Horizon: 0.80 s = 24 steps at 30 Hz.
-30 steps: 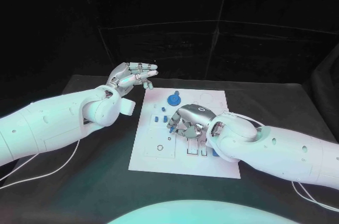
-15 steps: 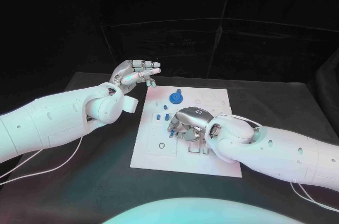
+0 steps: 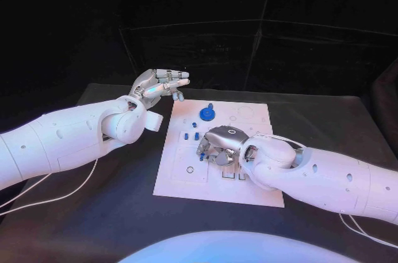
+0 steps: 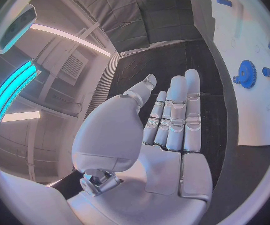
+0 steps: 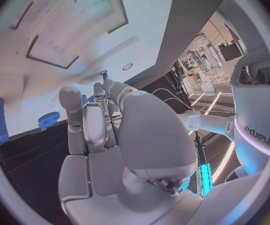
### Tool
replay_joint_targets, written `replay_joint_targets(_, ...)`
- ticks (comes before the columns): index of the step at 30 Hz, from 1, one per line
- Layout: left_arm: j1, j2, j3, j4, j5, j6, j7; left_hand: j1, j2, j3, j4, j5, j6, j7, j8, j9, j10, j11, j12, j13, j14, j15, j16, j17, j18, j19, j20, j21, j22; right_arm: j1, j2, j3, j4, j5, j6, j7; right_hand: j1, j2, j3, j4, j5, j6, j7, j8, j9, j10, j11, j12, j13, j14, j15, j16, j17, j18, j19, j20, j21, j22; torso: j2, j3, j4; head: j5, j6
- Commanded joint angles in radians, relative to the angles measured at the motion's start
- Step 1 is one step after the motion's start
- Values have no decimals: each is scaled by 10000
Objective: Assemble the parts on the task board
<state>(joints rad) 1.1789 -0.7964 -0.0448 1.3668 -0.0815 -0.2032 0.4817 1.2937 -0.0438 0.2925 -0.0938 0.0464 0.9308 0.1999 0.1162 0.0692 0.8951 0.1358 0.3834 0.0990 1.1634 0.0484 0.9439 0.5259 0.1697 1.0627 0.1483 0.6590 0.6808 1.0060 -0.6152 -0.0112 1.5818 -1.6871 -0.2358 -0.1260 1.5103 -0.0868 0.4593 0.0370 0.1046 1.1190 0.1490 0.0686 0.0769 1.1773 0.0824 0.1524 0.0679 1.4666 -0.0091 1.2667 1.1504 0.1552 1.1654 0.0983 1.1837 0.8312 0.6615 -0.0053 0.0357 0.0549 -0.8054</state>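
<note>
While its silver fingers curl down over the middle of the flat white rectangular task board (image 3: 211, 185), the right hand (image 3: 222, 145) hides whatever it may grip; I cannot tell. At twelve o'clock on the board sits a round blue toothed gear (image 3: 207, 112). Beyond, at eleven o'clock, the left hand (image 3: 159, 84) hovers empty, fingers straight and apart.

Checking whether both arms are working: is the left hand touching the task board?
No, the left hand is raised beyond the task board, fingers apart, holding nothing.
</note>
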Motion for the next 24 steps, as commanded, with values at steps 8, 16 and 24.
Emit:
replay_joint_targets(8,14,-4,9,8,51,112,74,-72,42,-52,9,20,0,45,39,-13,-82,16,46,-9,-36,21,-58,-8,129,71,23,-56,-9,-14,93,-4,-114,-356,368,-260,-126,8,40,3,37,-25,63,-19,7,-35,18,-70,-2,332,70,41,-4,-141,13,31,22,-22,-6,-6,4,17,-37)
replay_joint_targets(16,14,-10,9,0,51,124,52,-72,42,-52,9,20,0,45,39,-13,-82,16,46,-9,-36,21,-58,-8,129,71,23,-56,-9,-27,151,-36,-117,-453,528,-260,-197,-10,37,-7,2,-34,60,-15,7,-39,19,-77,2,324,75,27,-35,-136,-6,40,8,-46,-5,-7,3,23,-46)
replay_joint_targets(24,14,-16,9,-54,51,132,11,-65,48,-67,9,20,-7,45,45,-12,-94,17,59,-9,-39,22,-59,-17,130,76,25,-70,-21,-32,157,-82,-89,-440,489,-198,-510,-129,-50,-10,79,-161,77,-37,-13,-160,52,-161,-9,307,104,36,-63,-122,-64,72,-51,-129,-9,-7,-1,3,-46)
